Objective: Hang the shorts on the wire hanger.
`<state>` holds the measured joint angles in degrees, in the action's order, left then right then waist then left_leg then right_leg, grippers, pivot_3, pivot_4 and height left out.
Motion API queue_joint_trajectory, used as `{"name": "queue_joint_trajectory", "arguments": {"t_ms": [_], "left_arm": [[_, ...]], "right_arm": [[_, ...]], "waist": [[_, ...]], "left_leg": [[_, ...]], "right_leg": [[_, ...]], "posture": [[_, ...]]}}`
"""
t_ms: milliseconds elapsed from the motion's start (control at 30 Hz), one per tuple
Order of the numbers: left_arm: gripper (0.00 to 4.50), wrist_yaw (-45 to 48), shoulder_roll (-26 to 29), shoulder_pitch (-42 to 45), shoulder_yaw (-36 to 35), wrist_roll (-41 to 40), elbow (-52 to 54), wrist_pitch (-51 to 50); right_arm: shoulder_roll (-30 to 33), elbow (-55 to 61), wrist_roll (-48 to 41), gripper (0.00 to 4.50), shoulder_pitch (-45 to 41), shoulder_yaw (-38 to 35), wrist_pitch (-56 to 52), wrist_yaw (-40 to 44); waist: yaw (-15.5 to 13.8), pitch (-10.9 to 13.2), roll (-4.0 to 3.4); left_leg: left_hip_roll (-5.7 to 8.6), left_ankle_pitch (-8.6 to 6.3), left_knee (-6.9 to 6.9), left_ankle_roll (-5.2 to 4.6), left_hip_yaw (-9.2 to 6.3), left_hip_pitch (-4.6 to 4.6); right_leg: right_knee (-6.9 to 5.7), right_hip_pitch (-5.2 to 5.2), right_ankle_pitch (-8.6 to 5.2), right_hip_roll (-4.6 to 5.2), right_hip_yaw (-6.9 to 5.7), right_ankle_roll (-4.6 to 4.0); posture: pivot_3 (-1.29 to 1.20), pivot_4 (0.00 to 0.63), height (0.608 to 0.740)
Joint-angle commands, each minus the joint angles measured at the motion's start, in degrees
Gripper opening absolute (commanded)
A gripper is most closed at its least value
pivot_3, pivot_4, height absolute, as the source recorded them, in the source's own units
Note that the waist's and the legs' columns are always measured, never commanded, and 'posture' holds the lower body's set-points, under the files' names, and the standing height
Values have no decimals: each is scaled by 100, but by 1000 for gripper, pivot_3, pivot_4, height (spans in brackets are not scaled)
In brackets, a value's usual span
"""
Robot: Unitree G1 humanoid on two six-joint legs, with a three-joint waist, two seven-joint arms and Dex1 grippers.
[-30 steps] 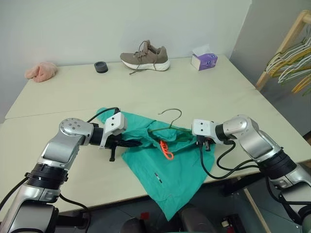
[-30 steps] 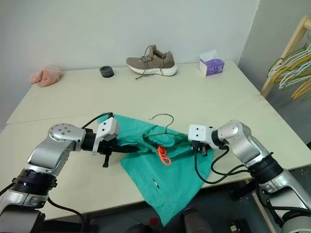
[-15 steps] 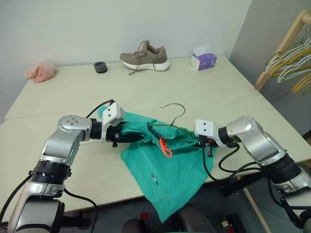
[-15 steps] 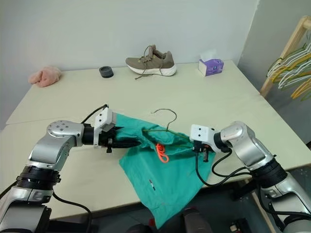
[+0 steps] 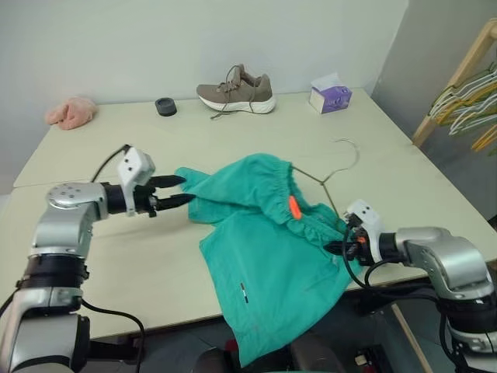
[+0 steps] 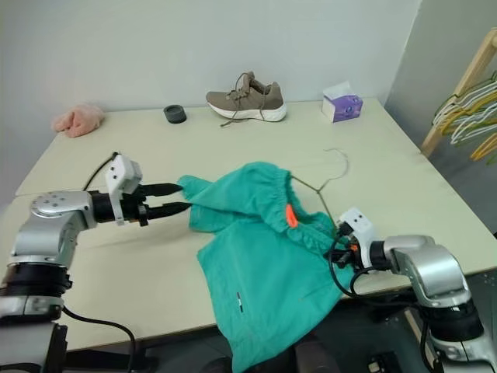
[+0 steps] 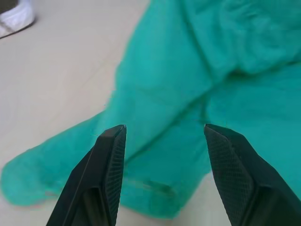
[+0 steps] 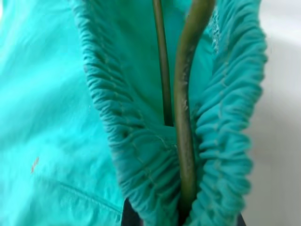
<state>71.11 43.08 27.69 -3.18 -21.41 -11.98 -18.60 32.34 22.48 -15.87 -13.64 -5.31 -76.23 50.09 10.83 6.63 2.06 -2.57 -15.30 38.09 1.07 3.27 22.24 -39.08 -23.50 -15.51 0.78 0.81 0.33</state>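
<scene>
End effector on my right arm [image 5: 344, 242] is pressed together, pinching the gathered waistband of the shorts [image 5: 264, 256] along with a corner of the wire hanger [image 5: 330, 172], right at the near right edge of the tabletop [image 5: 256, 128]. From the wrist camera you can see the olive wire running straight up out of the bunched elastic, with a thinner run of wire beside it inside the waistband.

My left end effector [image 5: 177, 191] is spread, fingers [image 7: 109, 155] apart and not gripping anything. It points across at the left corner of the shorts, fingertips right next to the fabric, and I can't tell if they're touching it.

Shorts themselves: teal, rumpled, lying mid-tabletop with the waistband arched up over the hanger and one leg hanging off the near edge. Orange tag [image 5: 293, 207] pokes out just under the waistband. Hanger's hook sticks out past the waistband toward the far right, held up above bare tabletop.

Back of the tabletop has a shoe [image 5: 235, 89], a small black ring-shaped thing [image 5: 165, 106], a purple tissue box [image 5: 330, 95] and a pink cloth lump [image 5: 70, 112], all well apart from the shorts. Off to the right, a wooden rack with a bunch of hangers [image 5: 469, 105].
</scene>
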Motion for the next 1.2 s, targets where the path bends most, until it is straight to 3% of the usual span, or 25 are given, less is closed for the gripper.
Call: {"name": "queue_joint_trajectory", "arguments": {"t_ms": [33,200,333,500,700,967,1200], "left_arm": [[2774,60,-283,-154,255,-683,1390,-674],[2774,-294,-842,37,604,-1104,2220,-1376],[2774,-474,-1335,433,1015,-1259,2483,-1749],[2774,-864,-2106,858,1641,-835,2362,-1472],[2774,-1181,-2857,1156,2001,-566,2144,-1171],[2774,-1706,-3491,1847,2001,-283,1649,-1102],[2774,-2179,-3991,2335,1941,126,1024,-349]], "right_arm": [[-270,603,-167,0,548,-1161,-689,-520],[-763,956,59,0,1172,-2607,-1375,-1254],[-812,1015,291,0,1609,-3552,-1607,-1771],[-4,87,658,0,1158,-4816,-1627,-2392],[954,-985,986,0,223,-5496,-1590,-2903],[1784,-1962,1115,0,-1093,-5162,-813,-3483],[2470,-3744,1113,0,-1879,-4655,564,-3872]], "waist": [[-6,0,0],[49,2,-2],[44,1,-3],[161,19,-29],[527,60,-66],[951,110,-106],[1027,127,-122]], "left_leg": [[1,0,1,0,-1,1],[1,0,-1,0,1,-20],[4,0,-3,-1,-2,-38],[23,-6,-1,-12,11,-33],[77,-15,-23,-28,6,-33],[85,-18,-35,-33,9,-33],[92,-18,-41,-33,18,-34]], "right_leg": [[0,0,-1,2,0,1],[-5,10,-13,-10,6,32],[3,33,-13,-40,7,37],[18,32,-11,-29,27,43],[18,34,-25,-33,48,51],[19,35,-45,-30,56,71],[23,35,-53,-18,63,83]], "posture": [[-278,107,740],[-325,124,740],[-368,138,740],[-418,154,740],[-439,161,740],[-451,160,740],[-453,152,740]]}}
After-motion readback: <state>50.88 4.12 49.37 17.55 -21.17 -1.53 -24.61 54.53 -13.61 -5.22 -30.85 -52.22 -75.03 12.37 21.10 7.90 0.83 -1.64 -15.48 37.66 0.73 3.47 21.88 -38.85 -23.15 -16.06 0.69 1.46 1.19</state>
